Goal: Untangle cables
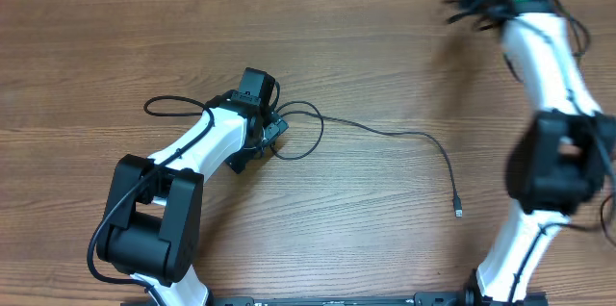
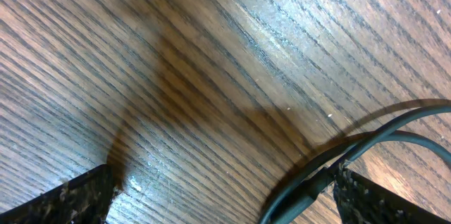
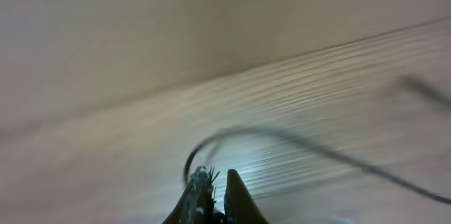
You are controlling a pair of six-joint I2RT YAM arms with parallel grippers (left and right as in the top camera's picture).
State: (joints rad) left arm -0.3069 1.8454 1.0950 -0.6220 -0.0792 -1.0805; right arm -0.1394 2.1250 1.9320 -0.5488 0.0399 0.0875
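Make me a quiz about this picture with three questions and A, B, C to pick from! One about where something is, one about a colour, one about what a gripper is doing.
1. Where is the plug end?
A. On the table, nearer the right arm
B. Under the left arm
C. Inside a box

2. What colour is the long cable?
A. Red
B. Black
C. Yellow

3. How is the left gripper?
A. Shut
B. Holding a cup
C. Open

Answers: 1 A, it lies on bare wood near that arm. 2 B, it shows as a thin black line. 3 C, its fingers stand wide apart.
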